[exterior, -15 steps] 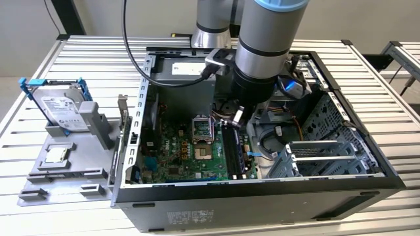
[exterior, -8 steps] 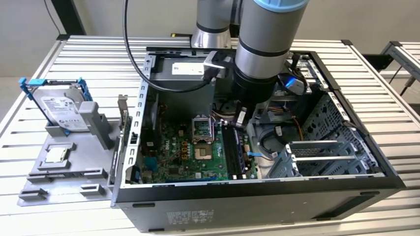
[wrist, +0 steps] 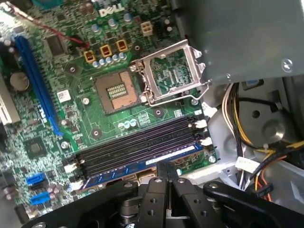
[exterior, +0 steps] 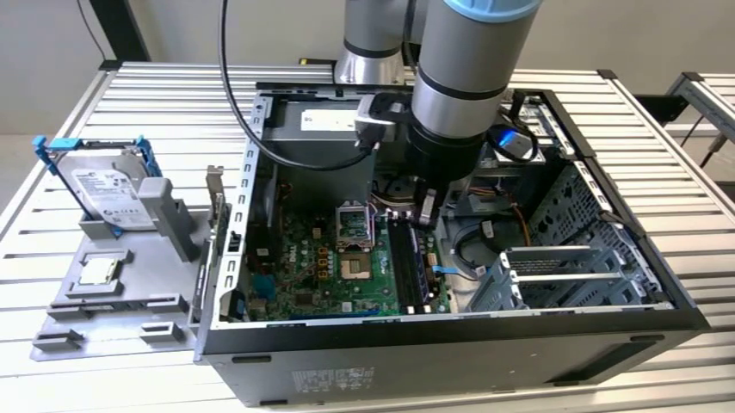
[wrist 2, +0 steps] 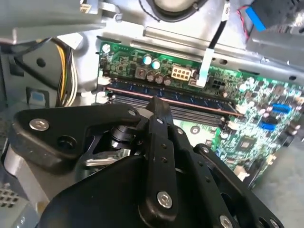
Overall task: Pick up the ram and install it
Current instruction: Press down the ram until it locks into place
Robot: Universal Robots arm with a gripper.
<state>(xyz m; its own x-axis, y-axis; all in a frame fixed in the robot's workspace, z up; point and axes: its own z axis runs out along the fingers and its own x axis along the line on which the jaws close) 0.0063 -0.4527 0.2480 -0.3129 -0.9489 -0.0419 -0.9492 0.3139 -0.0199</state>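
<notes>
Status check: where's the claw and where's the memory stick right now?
Claw shut, inside the computer case, just above the memory slots. Memory stick sitting in the slot nearest the claw. Nothing blocking it.

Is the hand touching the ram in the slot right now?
Cannot tell. In both wrist views the hand sits right at the ram, hiding any contact or gap.
</notes>
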